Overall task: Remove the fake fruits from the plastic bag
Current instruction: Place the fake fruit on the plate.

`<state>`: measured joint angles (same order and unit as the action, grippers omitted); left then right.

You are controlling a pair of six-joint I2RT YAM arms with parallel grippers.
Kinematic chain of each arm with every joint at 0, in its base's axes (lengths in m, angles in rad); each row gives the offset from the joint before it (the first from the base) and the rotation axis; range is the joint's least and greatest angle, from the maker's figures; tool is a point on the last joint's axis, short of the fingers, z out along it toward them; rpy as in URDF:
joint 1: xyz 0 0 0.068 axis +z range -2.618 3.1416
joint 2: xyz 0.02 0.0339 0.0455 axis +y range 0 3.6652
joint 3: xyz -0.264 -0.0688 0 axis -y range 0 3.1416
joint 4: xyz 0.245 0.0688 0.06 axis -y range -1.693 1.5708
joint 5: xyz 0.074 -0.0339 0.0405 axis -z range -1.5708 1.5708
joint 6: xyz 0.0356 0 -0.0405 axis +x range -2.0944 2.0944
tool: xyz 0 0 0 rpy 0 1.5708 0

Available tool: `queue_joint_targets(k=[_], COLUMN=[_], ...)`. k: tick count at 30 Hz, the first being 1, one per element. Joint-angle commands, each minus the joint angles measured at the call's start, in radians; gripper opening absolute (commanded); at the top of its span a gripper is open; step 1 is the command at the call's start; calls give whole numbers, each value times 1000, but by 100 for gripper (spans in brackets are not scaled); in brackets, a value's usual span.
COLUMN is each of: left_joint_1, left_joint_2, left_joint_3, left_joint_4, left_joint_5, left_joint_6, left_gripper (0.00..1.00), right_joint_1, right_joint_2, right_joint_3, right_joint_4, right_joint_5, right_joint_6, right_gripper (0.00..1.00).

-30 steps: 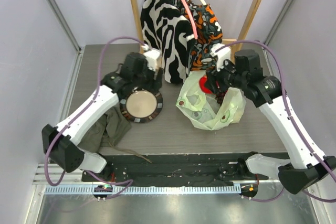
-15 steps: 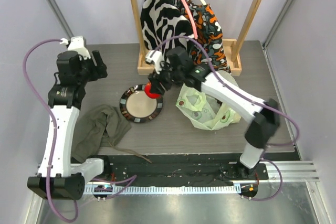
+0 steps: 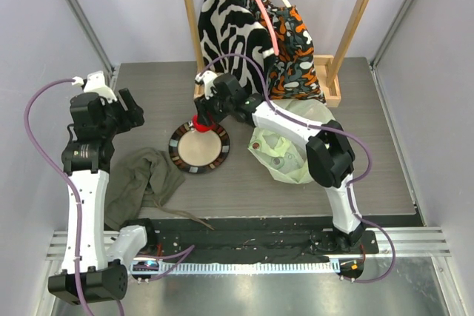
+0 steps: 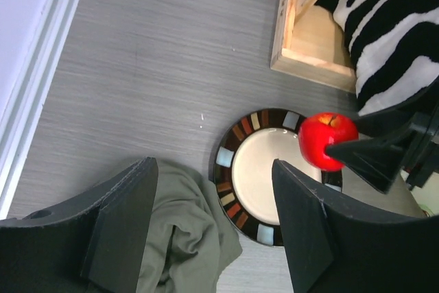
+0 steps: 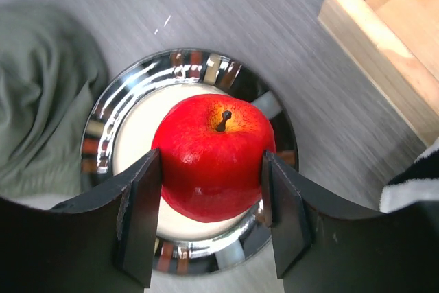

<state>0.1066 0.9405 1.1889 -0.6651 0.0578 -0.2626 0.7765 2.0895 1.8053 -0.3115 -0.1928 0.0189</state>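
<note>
Presently the right hand grasps the red apple over the plate; the left hand stands released, empty, above the desk.

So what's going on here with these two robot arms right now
The right tool grips a red apple between its fingers and holds it over the plate; it has not let go. The plastic bag lies crumpled on the table to the right of the plate. The left tool is open and empty, raised above the table's left side near the olive cloth.
</note>
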Motion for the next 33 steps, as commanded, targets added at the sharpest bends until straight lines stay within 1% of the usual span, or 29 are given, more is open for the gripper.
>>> queue_joint_targets(k=[1,2,5,8,10,11,14,15,18,19,21,22,23,24,31,33], left_joint_1=[19,24,31,38,42,42,42,44,44,44,42,45,41,42,44,44], left_joint_2=[-12,-14,-25,-39,-45,-57,-78,-85,-103,-106,-118,-121,-126,-135,-157,-152], left_joint_3=[0,0,-3,-14,-17,-20,-35,-40,-61,-64,-69,-69,-77,-81,-121,-120], left_joint_4=[2,2,2,7,6,4,1,-1,4,2,1,-1,1,1,21,30], left_joint_5=[51,56,69,88,102,106,125,129,132,134,139,146,148,146,171,177], left_joint_6=[-27,-26,-26,-30,-38,-40,-46,-47,-52,-52,-52,-50,-49,-49,-67,-67], left_gripper=[72,72,71,70,70,70,69,69,69,69,69,69,69,69,68,68], right_joint_1=[43,52,73,81,96,104,133,144,170,175,187,191,201,208,214,214], right_joint_2=[-66,-69,-49,-31,-42,-52,-101,-112,-149,-155,-187,-200,-216,-244,-342,-353], right_joint_3=[-142,-165,-187,-193,-231,-256,-360,-413,-507,-524,-569,-580,-592,-604,-589,-540], right_joint_4=[239,279,281,273,294,342,403,414,434,425,411,399,397,388,273,224], right_joint_5=[111,130,225,274,300,306,317,328,371,380,382,378,374,365,334,322], right_joint_6=[53,52,87,112,92,63,12,4,6,10,27,29,24,20,30,23], right_gripper=[26,26,29,31,31,32,40,44,57,68,76,88,89,97,99,99])
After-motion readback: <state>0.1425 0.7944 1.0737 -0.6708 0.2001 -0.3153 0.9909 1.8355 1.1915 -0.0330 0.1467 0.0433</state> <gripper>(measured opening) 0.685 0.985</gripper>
